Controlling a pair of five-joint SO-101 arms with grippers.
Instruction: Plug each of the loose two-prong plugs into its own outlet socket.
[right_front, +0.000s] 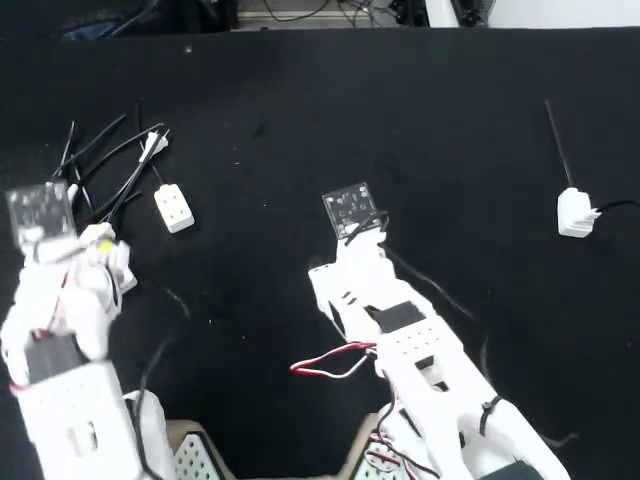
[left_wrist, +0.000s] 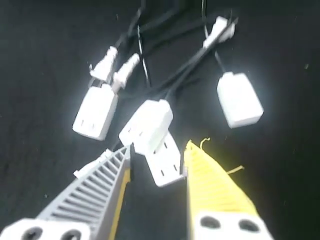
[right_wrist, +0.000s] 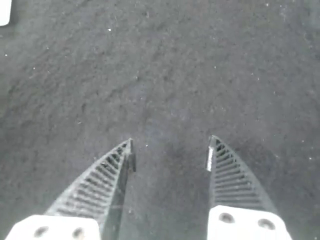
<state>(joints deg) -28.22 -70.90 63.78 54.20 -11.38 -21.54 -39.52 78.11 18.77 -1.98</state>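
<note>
While its fingers stand spread, the left gripper (left_wrist: 159, 146) straddles a slotted white socket (left_wrist: 166, 162) lying on the black table (left_wrist: 40, 60); the socket sits close to the yellow-taped finger (left_wrist: 207, 175), with a dark gap on the side of the grey finger (left_wrist: 105, 180); whether either finger touches it I cannot tell. Just beyond the fingertips a white corded connector (left_wrist: 147, 125) overlaps the socket's far end. Farther out on the grey finger's side lies a second white socket (left_wrist: 95, 112), with two small white plugs (left_wrist: 107, 65) at its far end; whether they are pushed in I cannot tell. On the yellow finger's side, apart from the rest, lies a lone white block (left_wrist: 240, 100); beyond it a further white plug (left_wrist: 220, 30) rests among tangled black cords (left_wrist: 170, 85).

The right gripper (right_wrist: 171, 142) hangs over the table with its fingers apart. From above, a white adapter (right_front: 575, 212) with a thin black cable lies well away from it, out on the side away from the left arm.
</note>
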